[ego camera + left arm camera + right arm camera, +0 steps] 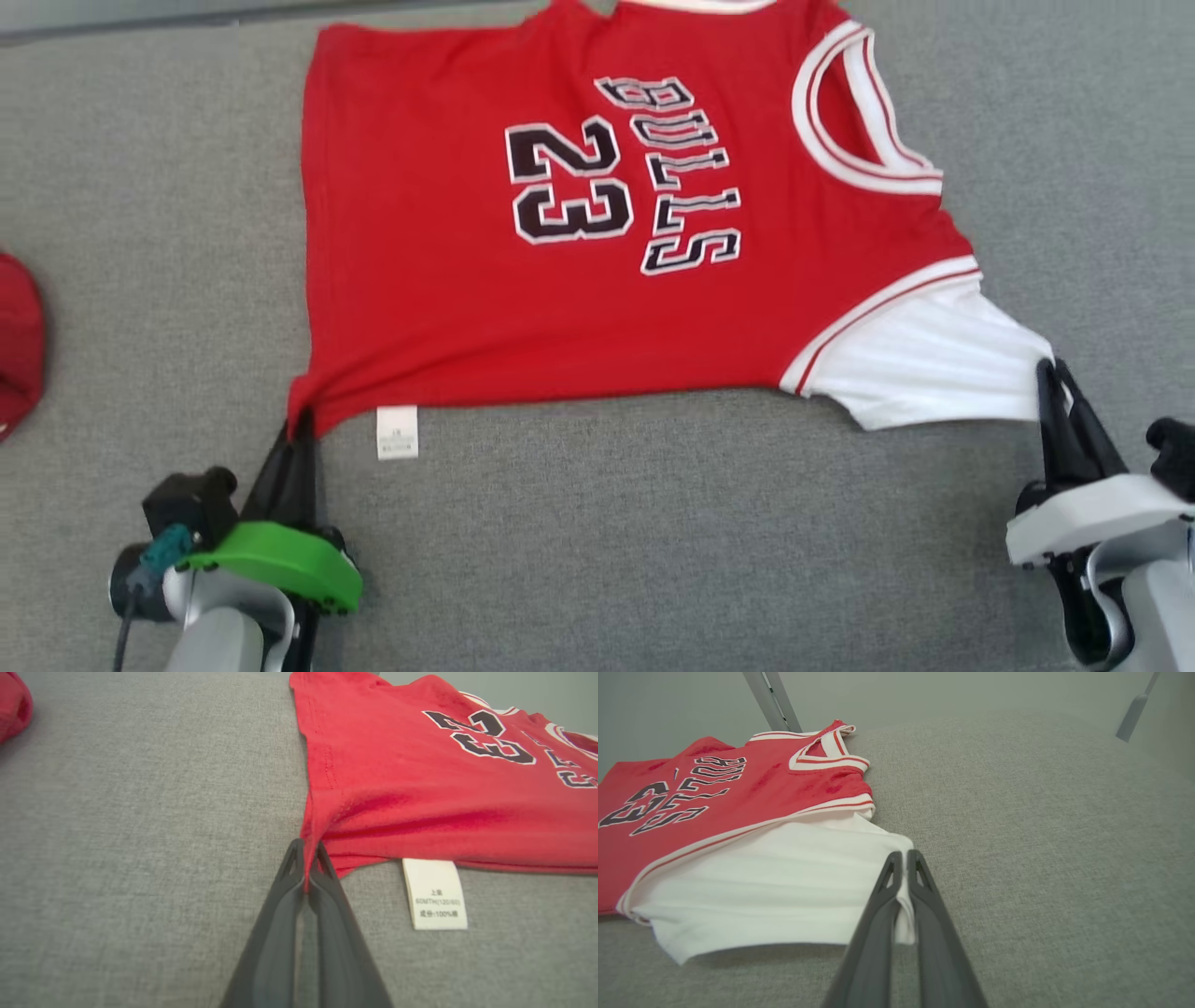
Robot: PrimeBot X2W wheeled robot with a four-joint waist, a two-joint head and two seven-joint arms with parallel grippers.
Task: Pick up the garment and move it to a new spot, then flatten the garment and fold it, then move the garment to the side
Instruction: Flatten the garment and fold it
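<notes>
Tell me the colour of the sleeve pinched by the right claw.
White: the sleeve shows clearest in the right wrist view.

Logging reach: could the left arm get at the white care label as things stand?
Probably yes: the label lies uncovered beside the left end effector, but that is shut on a corner of the jersey, so it must release first.

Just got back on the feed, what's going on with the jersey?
Both arms have the red jersey pinched at its near edge. The left gripper is shut on the red hem corner, next to the white care label; the right gripper is shut on the tip of the white sleeve. The jersey lies spread, print up, on the grey surface, mostly flat and not yet folded. Another red item sits at the far left.
</notes>
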